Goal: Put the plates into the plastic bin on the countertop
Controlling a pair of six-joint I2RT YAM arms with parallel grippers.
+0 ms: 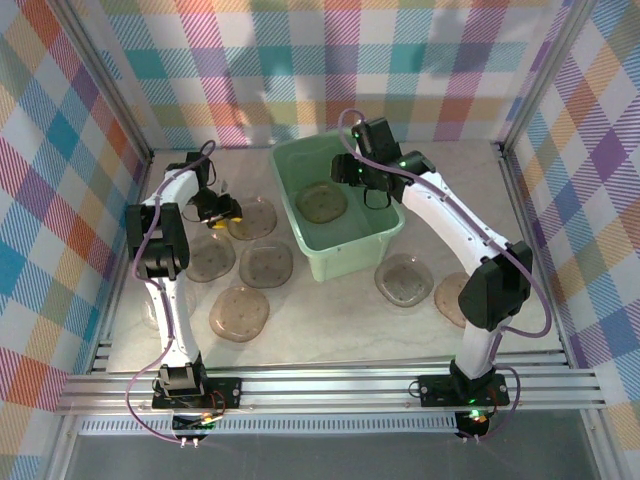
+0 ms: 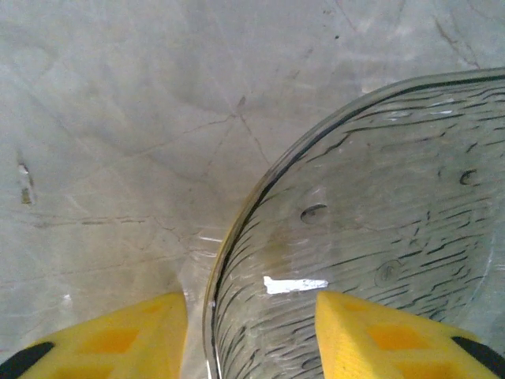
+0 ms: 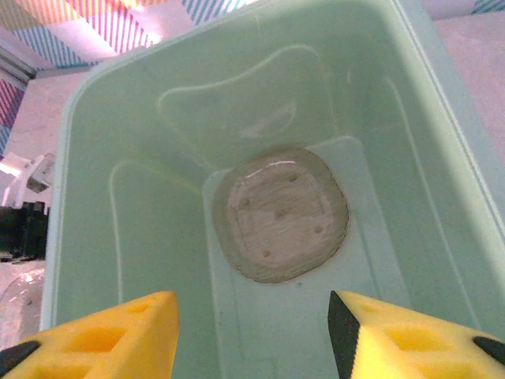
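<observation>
The mint-green plastic bin stands at the middle back of the countertop. One smoky plate lies flat on its floor, and in the right wrist view that plate is below my open, empty right gripper, which hangs over the bin. My left gripper is low at the left edge of another plate. In the left wrist view it is open, its yellow fingers either side of this plate's rim. Four more plates lie left of the bin.
Two plates lie right of the bin: one near its front corner, another partly hidden behind the right arm. Plaid walls close in the back and both sides. A metal rail runs along the near edge.
</observation>
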